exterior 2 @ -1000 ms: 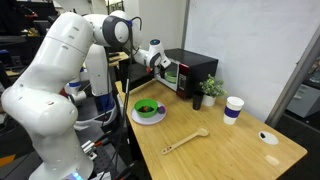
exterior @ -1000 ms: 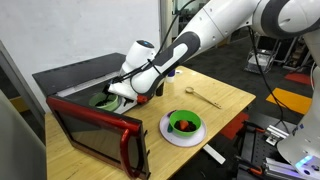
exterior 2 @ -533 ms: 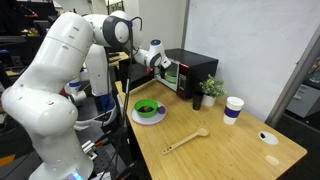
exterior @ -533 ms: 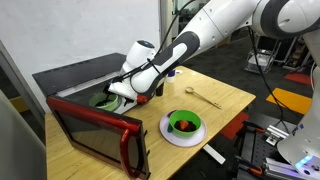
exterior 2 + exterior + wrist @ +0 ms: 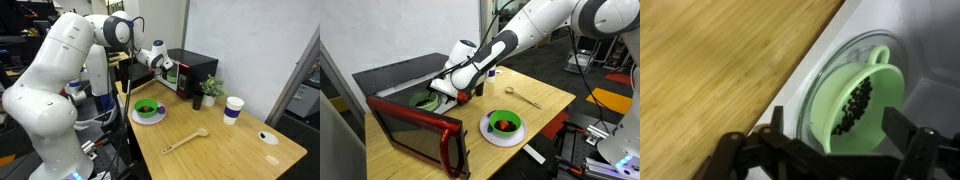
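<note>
Risks:
- The green cup [image 5: 855, 100] sits on the glass turntable [image 5: 853, 48] inside the microwave [image 5: 197, 70]. It is loaded with small dark bits; I cannot tell what they are. A knock on the rim from either finger would likely tip it and scatter them across the cavity.
- The turntable is smooth glass. An off-centre close would probably push the cup sideways rather than seat it.
- The cup's loop handle points toward the far side, away from the pincer, so only the round wall is on offer. The grip could slip.
- The mouth of the cavity is tight. A low approach may catch the white sill where the tabletop [image 5: 710, 60] ends, and a high one may catch the roof.
- The opened door [image 5: 415, 130] stands just beside the forearm, and a wide swing could clip it.

Pose:
- The arm is stretched out long and low across the tabletop, with the wrist pitched down into the microwave opening in both exterior views.
- The pincer [image 5: 832, 128] has its fingers spread wide and holds nothing. It hovers near the cup on the cup's near side and is not touching it.
- In an exterior view, the pincer [image 5: 438, 92] is at the threshold of the cavity.
</note>
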Robot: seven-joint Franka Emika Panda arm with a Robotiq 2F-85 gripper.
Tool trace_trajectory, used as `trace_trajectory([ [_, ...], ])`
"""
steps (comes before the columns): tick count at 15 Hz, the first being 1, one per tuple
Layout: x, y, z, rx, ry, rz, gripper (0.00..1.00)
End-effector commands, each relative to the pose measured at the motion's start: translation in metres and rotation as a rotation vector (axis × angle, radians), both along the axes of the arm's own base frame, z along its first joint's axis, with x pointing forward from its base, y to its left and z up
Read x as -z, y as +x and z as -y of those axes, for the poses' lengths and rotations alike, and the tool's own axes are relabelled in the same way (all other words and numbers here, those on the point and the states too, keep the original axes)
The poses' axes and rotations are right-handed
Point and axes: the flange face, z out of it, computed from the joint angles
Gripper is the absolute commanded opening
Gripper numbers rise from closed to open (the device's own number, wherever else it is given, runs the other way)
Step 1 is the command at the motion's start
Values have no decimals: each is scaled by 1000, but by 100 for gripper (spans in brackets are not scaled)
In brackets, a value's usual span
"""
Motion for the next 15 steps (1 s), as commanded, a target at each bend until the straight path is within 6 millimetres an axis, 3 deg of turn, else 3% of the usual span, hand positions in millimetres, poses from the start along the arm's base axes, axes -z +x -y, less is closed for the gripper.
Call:
trace_trajectory([
  [1, 7, 12, 0, 42, 18, 9, 100],
  [15, 25, 41, -10, 116, 59, 12, 100],
])
